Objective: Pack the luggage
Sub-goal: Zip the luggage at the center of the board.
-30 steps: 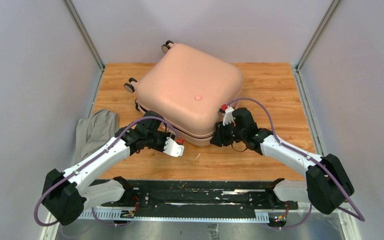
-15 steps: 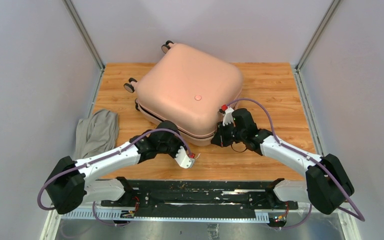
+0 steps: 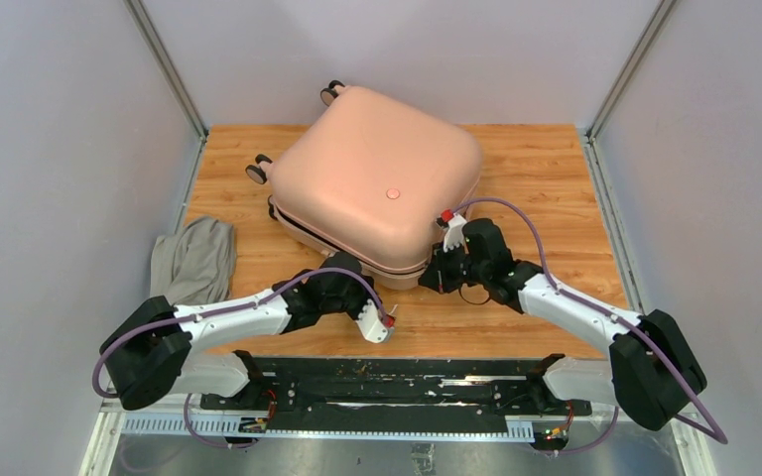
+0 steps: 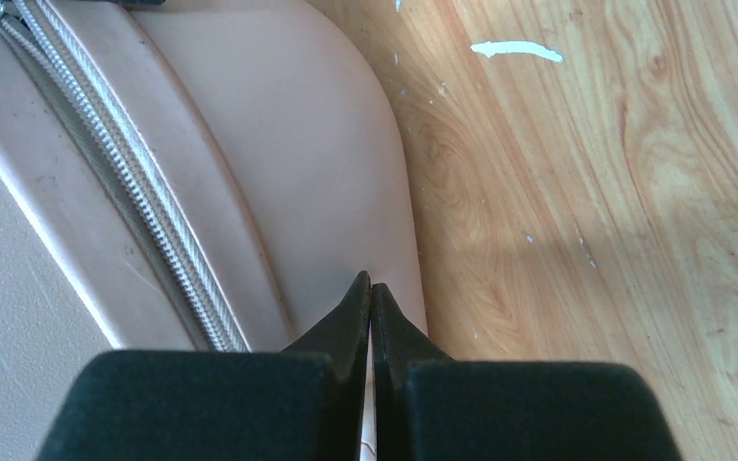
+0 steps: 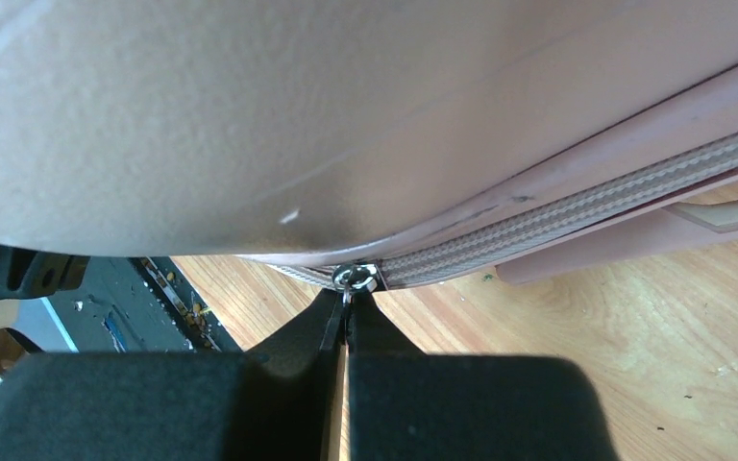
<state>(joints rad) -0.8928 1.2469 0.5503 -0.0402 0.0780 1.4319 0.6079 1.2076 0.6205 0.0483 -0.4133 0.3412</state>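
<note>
The pale pink luggage [image 3: 377, 188] lies flat on the wooden table, lid down, wheels at the far left. In the right wrist view my right gripper [image 5: 346, 300] is shut on the small metal zipper pull [image 5: 356, 279] at the luggage's [image 5: 298, 115] near corner seam. The top view shows that gripper [image 3: 435, 278] against the near right corner. My left gripper [image 4: 371, 285] is shut with nothing between its fingers, tips just above the lower shell [image 4: 279, 144] beside the zipper teeth [image 4: 144, 192]. From above, the left gripper [image 3: 362, 290] sits at the luggage's near edge.
A grey cloth bundle [image 3: 193, 260] lies at the table's left edge, beside the left arm. Grey walls close in on both sides and the back. The black base rail [image 3: 377, 387] runs along the near edge.
Both grippers have shut, the right one on the zipper pull. The left arm swung rightward and nearer along the luggage's front edge. The luggage has not moved.
</note>
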